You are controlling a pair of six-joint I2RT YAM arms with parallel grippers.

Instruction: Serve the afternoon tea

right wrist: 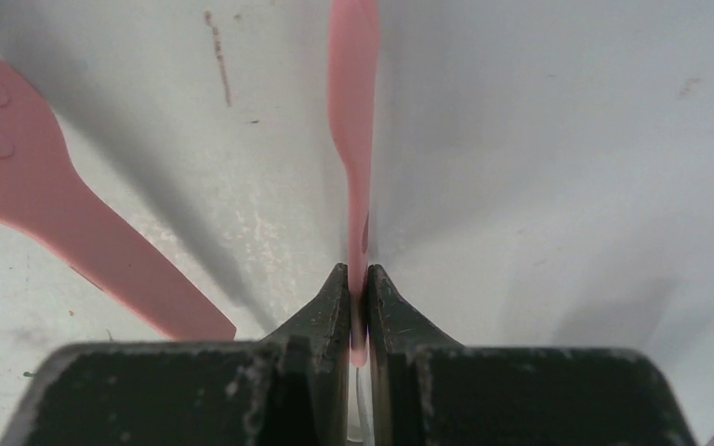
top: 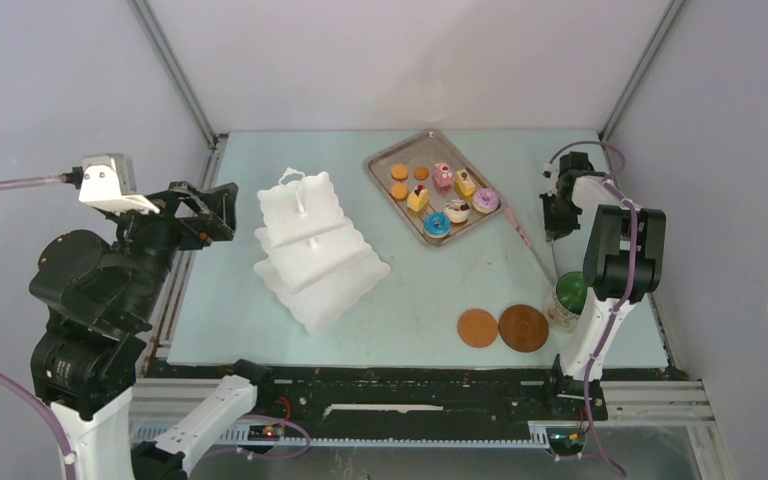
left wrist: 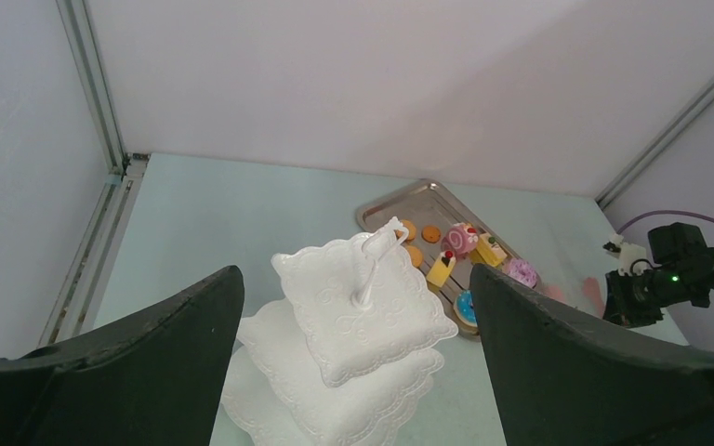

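Step in hand: tool pickup. R gripper (right wrist: 355,279) is clenched on one blade of tongs (right wrist: 351,139), edge-on btwn its tips; other blade lies flat to the side. Pastries (top: 443,178) sit on tray (top: 405,152), near tongs' far end, apart from stand (top: 315,250). Next, I judge: lift w/o slipping, carry to tray. L gripper (left wrist: 353,279) hangs open left of stand.

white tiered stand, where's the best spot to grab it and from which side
Take the small loop handle at the top of the white tiered stand, coming down from above with the jaws across the thin loop. It is probably the only fit: the scalloped tiers look too broad and flat for a pinch grip.
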